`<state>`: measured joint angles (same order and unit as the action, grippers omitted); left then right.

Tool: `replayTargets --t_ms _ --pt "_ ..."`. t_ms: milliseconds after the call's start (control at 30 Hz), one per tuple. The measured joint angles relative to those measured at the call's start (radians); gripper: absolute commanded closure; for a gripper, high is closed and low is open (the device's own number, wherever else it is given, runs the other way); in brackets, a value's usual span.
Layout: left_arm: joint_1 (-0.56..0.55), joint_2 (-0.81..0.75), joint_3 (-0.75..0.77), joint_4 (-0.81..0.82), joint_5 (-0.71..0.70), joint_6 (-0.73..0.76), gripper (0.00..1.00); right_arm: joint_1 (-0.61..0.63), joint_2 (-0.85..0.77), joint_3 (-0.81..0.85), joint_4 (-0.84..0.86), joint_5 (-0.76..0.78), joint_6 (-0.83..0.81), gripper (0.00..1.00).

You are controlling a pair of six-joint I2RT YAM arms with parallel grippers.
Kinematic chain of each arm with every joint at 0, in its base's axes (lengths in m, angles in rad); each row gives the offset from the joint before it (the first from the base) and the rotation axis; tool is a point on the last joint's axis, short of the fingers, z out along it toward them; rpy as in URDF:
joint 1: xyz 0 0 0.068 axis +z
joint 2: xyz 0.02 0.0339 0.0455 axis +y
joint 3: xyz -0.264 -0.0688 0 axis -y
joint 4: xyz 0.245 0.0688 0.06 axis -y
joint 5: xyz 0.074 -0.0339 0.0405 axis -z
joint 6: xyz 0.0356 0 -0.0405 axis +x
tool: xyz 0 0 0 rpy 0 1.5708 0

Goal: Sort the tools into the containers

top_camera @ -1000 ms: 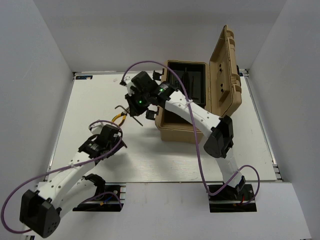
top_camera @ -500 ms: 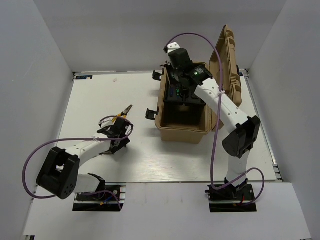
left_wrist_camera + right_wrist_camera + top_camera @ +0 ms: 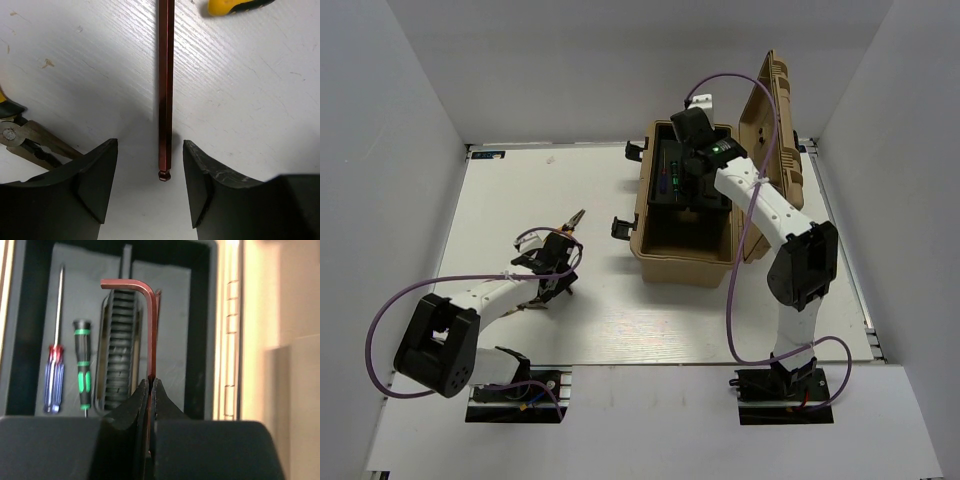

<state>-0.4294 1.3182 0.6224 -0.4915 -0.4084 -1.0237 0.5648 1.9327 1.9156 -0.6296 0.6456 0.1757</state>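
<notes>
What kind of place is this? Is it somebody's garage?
Probably not a garage. It looks like a robot lab test booth: plain white walls box in a white table, two white robot arms with purple cables are bolted at its near edge, and a tan ribbed plastic toolbox stands open on it.

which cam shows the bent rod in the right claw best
Right wrist: bent rod pinched in the right claw, elbow plain over the tray. Top external is too small to show it; left wrist shows only another rod.
</notes>
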Motion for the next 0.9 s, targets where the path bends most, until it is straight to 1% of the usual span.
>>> replayTargets --t_ms 167,367,400,433,467,533,567,633,667,767,900 --pt "0.009 0.000 0.000 0.005 0.001 0.003 0.35 -0.001 0.000 -0.003 0.038 0.071 0.002 1.00" --pt "0.019 0.000 0.000 0.007 0.002 0.011 0.35 -0.021 0.033 -0.016 0.036 0.077 0.026 1.00" --pt "0.021 0.000 0.000 0.006 0.002 0.014 0.35 -0.027 0.042 -0.016 0.034 0.072 0.029 0.95" --pt "0.021 0.000 0.000 0.006 0.002 0.016 0.35 -0.032 0.052 -0.016 0.031 0.067 0.032 0.88" --pt "0.022 0.000 0.000 0.006 0.002 0.017 0.35 -0.039 0.062 -0.016 0.027 0.057 0.038 0.78" --pt "0.027 0.000 0.000 0.006 0.002 0.022 0.35 -0.049 0.072 -0.016 0.018 0.041 0.053 0.67" --pt "0.028 0.000 0.000 0.006 0.002 0.025 0.35 -0.051 0.074 -0.016 0.011 0.032 0.058 0.59" --pt "0.029 0.000 0.000 0.006 0.001 0.029 0.35 -0.060 0.074 -0.016 0.002 0.014 0.064 0.51" --pt "0.029 0.000 0.000 0.006 0.001 0.029 0.35 -0.061 0.073 -0.016 0.001 0.003 0.066 0.48" --pt "0.029 0.005 0.000 0.006 0.001 0.032 0.35 -0.060 0.066 -0.026 0.001 -0.052 0.071 0.48" --pt "0.035 0.031 0.015 0.006 -0.002 0.037 0.35 -0.063 -0.008 -0.098 -0.004 -0.152 0.065 0.46"
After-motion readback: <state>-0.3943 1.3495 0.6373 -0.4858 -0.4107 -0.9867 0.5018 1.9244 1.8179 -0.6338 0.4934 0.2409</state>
